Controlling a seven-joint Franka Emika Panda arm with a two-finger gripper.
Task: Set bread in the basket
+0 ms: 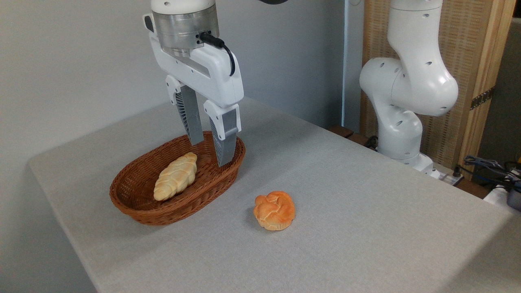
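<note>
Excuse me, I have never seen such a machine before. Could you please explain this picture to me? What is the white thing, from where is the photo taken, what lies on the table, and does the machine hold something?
The white thing is a robot arm; its base stands at the table's far right edge. At its end is a gripper, a simple hand with two grey fingers. There is only one picture, taken by a fixed camera that looks down at the table from the front.

On the table lies a brown woven basket. A pale braided loaf already lies inside it. A small round orange bun sits on the bare table, to the right of the basket and apart from it.

The gripper hangs over the basket's far end. Its fingers are apart and hold nothing.
</note>
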